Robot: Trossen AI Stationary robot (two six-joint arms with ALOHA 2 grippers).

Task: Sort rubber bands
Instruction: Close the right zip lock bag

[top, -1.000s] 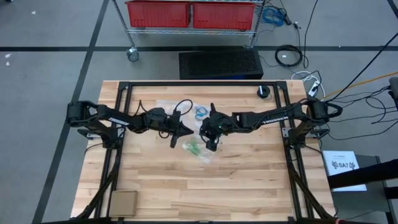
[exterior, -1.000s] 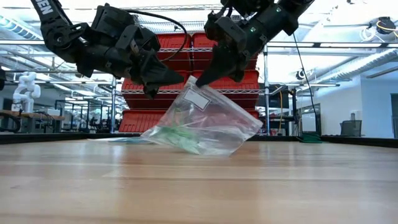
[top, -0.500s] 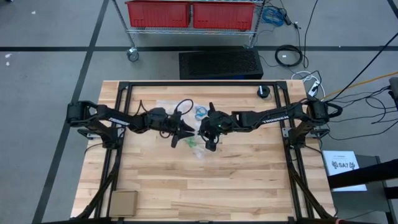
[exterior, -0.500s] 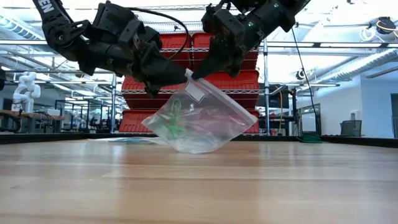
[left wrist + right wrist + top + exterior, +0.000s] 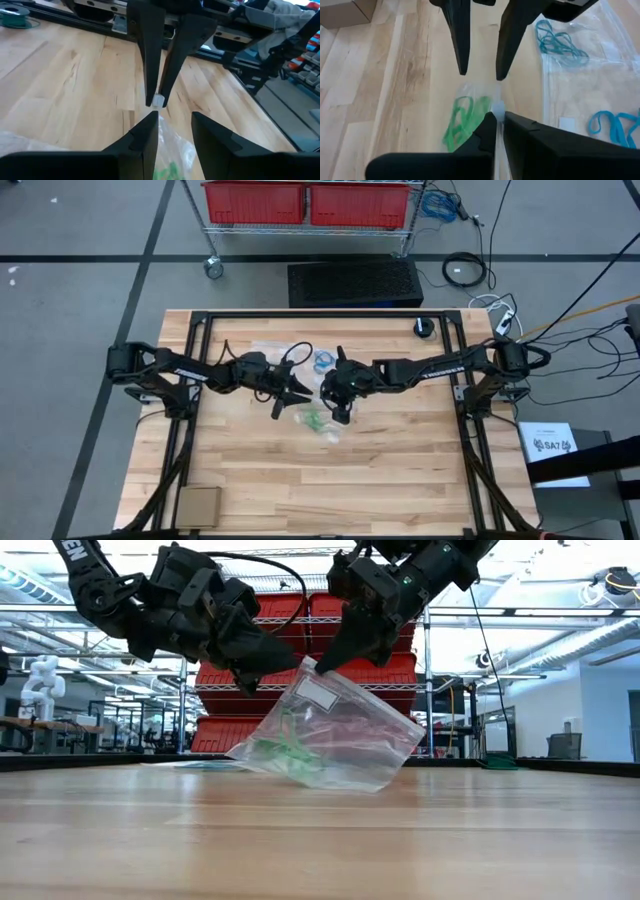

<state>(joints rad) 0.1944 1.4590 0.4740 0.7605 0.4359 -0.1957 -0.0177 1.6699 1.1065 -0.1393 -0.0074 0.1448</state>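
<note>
Two grippers meet mid-table over a clear bag [image 5: 325, 735] of green rubber bands [image 5: 285, 748]. The right gripper [image 5: 312, 664] is pinched tight on the bag's top corner, lifting it while its lower edge seems to rest on the table [image 5: 320, 840]. The left gripper [image 5: 170, 122] stands parted just beside that corner. Blue rubber bands [image 5: 560, 40] lie in another bag nearby.

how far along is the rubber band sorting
Done: green rubber bands sit inside a clear plastic zip bag. In hand: the right end effector pinches that bag's top corner shut, lifting it; the left end effector is open beside it. Left: blue rubber bands lie on another clear bag.
</note>
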